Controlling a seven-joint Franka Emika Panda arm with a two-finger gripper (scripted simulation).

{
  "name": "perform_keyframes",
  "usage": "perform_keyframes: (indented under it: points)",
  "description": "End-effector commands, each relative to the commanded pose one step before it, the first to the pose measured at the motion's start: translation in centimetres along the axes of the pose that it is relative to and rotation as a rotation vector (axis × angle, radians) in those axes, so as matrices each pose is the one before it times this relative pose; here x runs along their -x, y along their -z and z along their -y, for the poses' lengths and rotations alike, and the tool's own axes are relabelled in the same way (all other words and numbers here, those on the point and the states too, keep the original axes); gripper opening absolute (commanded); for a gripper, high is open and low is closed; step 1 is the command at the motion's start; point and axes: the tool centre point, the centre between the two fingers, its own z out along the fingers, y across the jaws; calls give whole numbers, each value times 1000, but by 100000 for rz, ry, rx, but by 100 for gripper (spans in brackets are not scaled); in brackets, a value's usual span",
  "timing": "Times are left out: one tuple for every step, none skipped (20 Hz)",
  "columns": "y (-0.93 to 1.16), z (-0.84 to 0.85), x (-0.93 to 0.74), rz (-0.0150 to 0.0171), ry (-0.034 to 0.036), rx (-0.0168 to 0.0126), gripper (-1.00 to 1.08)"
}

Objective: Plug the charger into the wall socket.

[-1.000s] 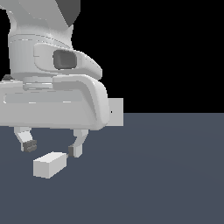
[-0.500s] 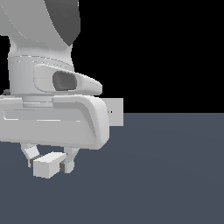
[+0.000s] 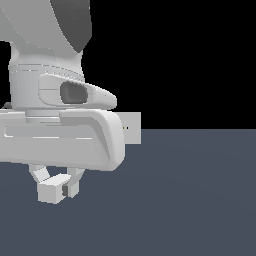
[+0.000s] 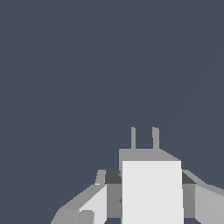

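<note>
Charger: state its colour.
Pale grey-white charger, two grey prongs; clearest in the wrist view.

1. Arm lowered at the exterior view's left, wrist housing wide and level.
2. Gripper [image 3: 56,186] pointing straight down, just above the desk [image 3: 190,200].
3. Fingers [image 3: 39,175] drawn in against both sides of the charger [image 3: 51,191], clamped on it.
4. Charger's two prongs projecting beyond the fingertips in the wrist view.

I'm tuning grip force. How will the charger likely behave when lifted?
The charger looks like a rigid, flat-sided block, so it probably won't flex or roll. Its smooth faces between the fingers might slip. The two thin prongs seem its likeliest weak point.
</note>
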Motion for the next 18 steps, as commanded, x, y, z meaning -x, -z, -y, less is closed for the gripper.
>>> perform_keyframes:
  points:
    - [-1,-9,-19,9,45,0,-100]
    - [32,-36,-62,-1,97,-7,-100]
    - [53,-56,-102,-3,169,-10,-100]
    - [75,-77,-142,-4,239,-14,-100]
    - [96,-102,-184,-5,300,-18,-100]
    - [117,-128,-226,-6,358,-22,-100]
    - [138,-147,-265,-6,430,-26,-100]
    - [159,-168,-305,-7,497,-31,-100]
    - [180,-193,-347,-7,556,-35,-100]
    - [200,-210,-386,-7,628,-41,-100]
    - [221,-233,-427,-7,689,-46,-100]
    - [242,-254,-468,-7,755,-52,-100]
    - [263,-274,-509,-6,821,-58,-100]
    - [284,-295,-550,-6,887,-65,-100]
    - [303,-314,-589,-5,947,-71,-100]
    - [319,-328,-622,-4,1002,-77,-100]
    - [333,-340,-652,-2,1049,-83,-100]
    - [345,-350,-678,-1,1090,-88,-100]
